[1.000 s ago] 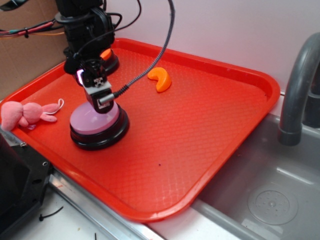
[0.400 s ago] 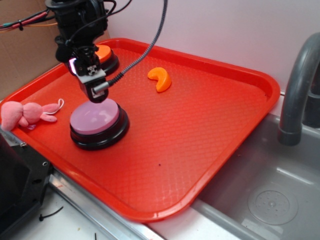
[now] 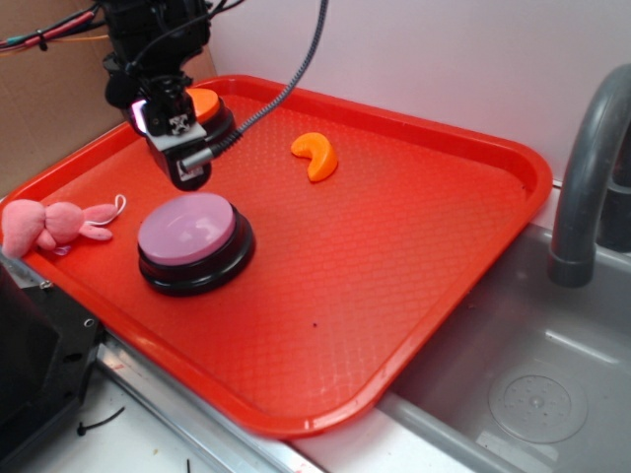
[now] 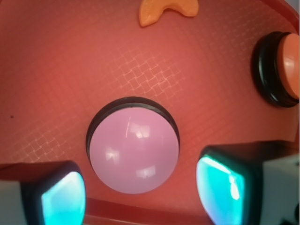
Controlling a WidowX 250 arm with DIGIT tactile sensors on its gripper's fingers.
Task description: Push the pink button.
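— While you look for writing, is any of it readable?

— None you can read. Your gripper (image 3: 189,175) carries a small black-and-white patterned patch on its side, too small to make out, and the pink button (image 3: 187,229) is plain.

— How is your arm posed?

— It reaches down from the tray's (image 3: 414,256) 11 o'clock corner, with the gripper pointing down and hanging in the air above the pink button, not touching it. A cable loops off to the upper right.

— And the jaws?

— Apart. In the wrist view your two fingertips (image 4: 63,199) sit at 7 and 5 o'clock, with the pink button (image 4: 133,152) between them, below and untouched.

— Where does the button sit?

— On the tray's left half, near the front edge. The orange button (image 3: 204,101) is at its 12 o'clock, the pink plush toy (image 3: 49,225) at 9 o'clock on the rim, an orange crescent piece (image 3: 316,156) at 1 o'clock.
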